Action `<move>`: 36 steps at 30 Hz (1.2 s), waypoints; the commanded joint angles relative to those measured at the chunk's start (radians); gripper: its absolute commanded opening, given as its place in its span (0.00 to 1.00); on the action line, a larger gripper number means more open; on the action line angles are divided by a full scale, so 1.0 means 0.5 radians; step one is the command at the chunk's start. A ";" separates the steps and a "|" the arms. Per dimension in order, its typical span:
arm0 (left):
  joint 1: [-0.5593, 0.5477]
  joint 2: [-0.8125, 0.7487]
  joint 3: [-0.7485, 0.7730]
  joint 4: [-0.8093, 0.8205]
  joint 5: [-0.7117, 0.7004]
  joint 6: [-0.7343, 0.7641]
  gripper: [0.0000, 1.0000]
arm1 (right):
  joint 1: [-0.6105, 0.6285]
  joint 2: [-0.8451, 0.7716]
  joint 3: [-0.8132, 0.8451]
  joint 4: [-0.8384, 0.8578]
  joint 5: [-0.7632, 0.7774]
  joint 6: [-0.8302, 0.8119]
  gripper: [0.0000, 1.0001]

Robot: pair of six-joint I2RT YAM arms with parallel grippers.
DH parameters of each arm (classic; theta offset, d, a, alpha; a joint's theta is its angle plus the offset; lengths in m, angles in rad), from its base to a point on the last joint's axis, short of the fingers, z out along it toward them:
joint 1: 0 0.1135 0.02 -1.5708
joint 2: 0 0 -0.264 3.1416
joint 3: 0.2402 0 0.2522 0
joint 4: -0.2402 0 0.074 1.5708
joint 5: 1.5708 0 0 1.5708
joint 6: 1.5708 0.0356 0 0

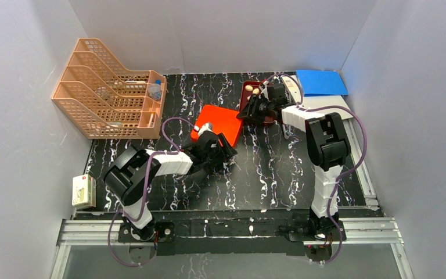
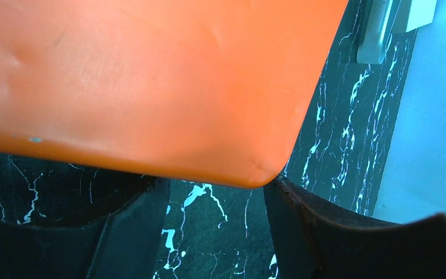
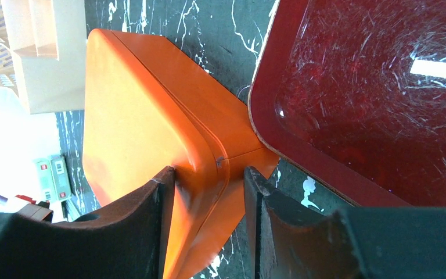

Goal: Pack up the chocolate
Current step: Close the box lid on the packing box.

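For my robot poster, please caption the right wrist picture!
Right end effector straddling a corner of the orange box, beside the dark red tray.

Looking steeply down from above and behind the arm bases, from far off, taking in the whole desk (image 1: 279, 174), from the peach file rack (image 1: 107, 87) at far left to the blue sheet (image 1: 320, 82) at far right. Riding on the left wrist, peering out past the left jaws, pressing in very near on one corner of the orange-red box (image 2: 151, 87). Riding on the right wrist, looking out between the right jaws from close by, catching that box's edge beside the dark red tray (image 3: 383, 104). Sharing the box across all three views; sharing the tray and a bit of the rack between the top and right-wrist views.
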 commanded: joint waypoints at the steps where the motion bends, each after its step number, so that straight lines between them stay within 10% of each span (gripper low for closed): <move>1: -0.022 0.114 -0.043 -0.367 -0.080 0.073 0.59 | 0.008 0.245 -0.091 -0.498 0.320 -0.196 0.01; 24: -0.246 -0.689 0.116 -1.065 -0.457 0.306 0.61 | -0.071 0.024 -0.014 -0.564 0.320 -0.270 0.01; 36: -0.246 -1.147 0.260 -1.486 -0.994 0.452 0.66 | -0.113 -0.112 -0.010 -0.528 0.320 -0.321 0.61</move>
